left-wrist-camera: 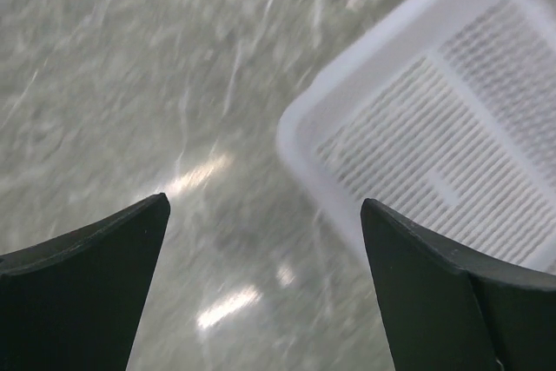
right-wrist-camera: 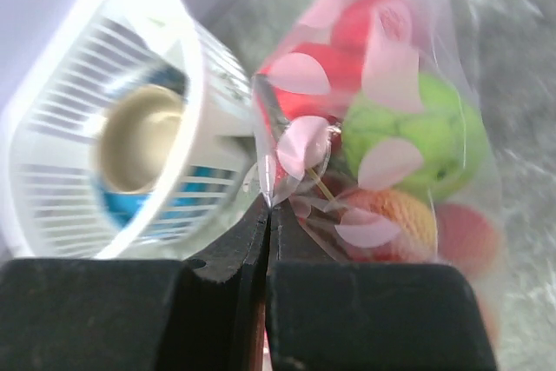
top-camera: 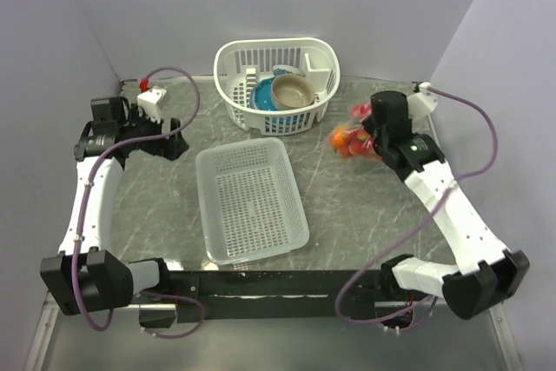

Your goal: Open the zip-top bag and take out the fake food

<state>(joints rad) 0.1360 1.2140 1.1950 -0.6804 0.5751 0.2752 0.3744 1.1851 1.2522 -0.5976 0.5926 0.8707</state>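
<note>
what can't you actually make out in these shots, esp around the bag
- zip-top bag mouth: open or sealed unclear; the right arm covers it from above, blur and glare in the right wrist view.
- fake food count: pieces overlap behind pink prints in the right wrist view; too small from above.
- blue bowl: mostly hidden under the tan bowl, top view.
- mesh tray: blurred and cut off by the left wrist view's edge.

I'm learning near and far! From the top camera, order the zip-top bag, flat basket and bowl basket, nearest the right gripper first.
1. zip-top bag, pinched in the right gripper.
2. bowl basket, back centre.
3. flat basket, table middle.
</note>
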